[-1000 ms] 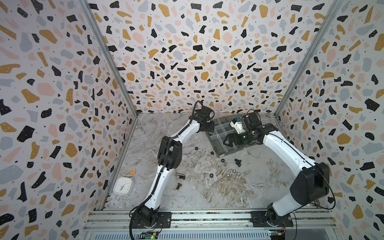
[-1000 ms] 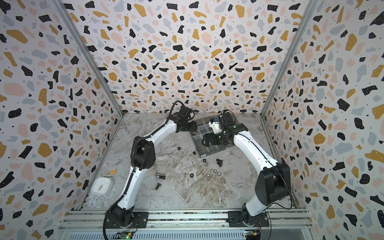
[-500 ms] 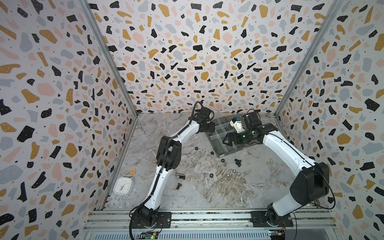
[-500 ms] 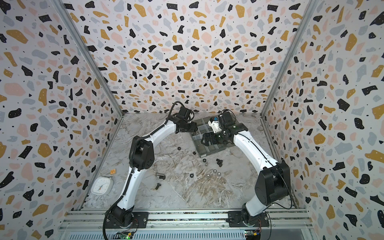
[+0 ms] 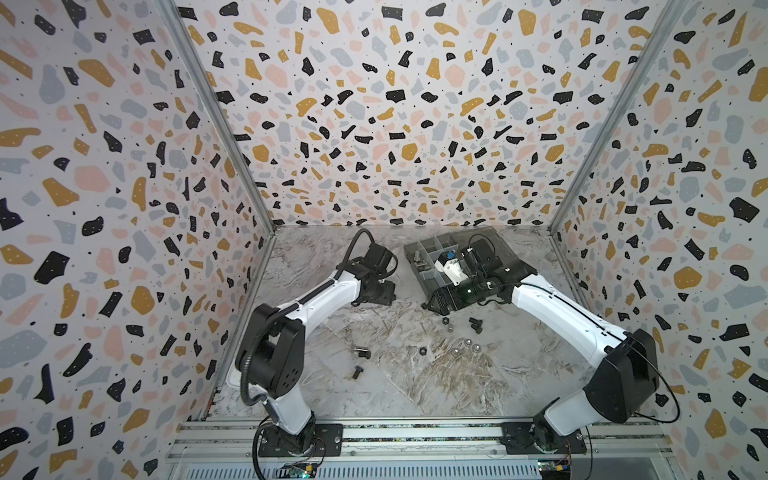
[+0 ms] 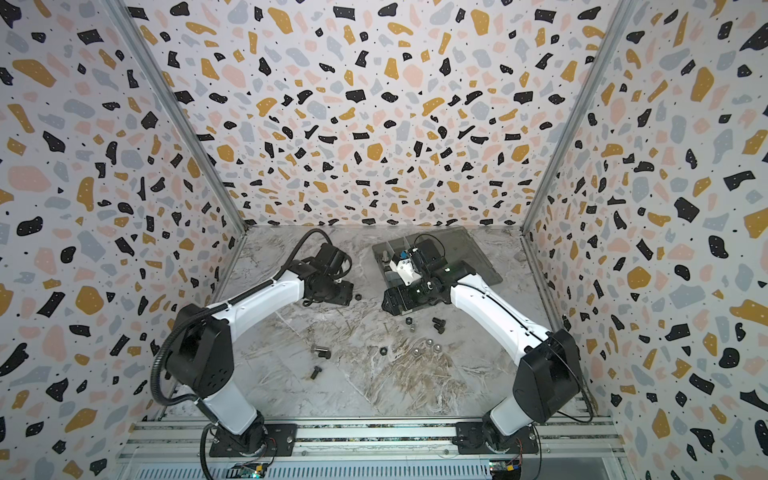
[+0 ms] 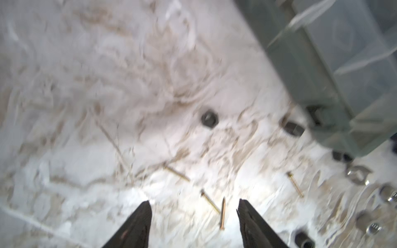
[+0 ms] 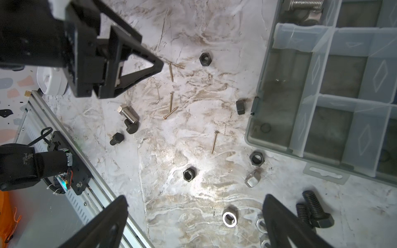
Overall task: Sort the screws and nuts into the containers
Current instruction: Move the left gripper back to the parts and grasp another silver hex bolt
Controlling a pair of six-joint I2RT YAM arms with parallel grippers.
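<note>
Jaws of the left gripper stand apart, empty, black nut ahead. Right gripper gapes wide over a silver nut.

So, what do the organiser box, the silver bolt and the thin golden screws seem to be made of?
Organiser box: probably translucent smoky-grey plastic; the tabletop shows through it.
Silver bolt: likely bare or plated steel; bright, shiny threads.
Thin screws: brass-coloured metal, perhaps plated steel; dull golden sheen.
</note>
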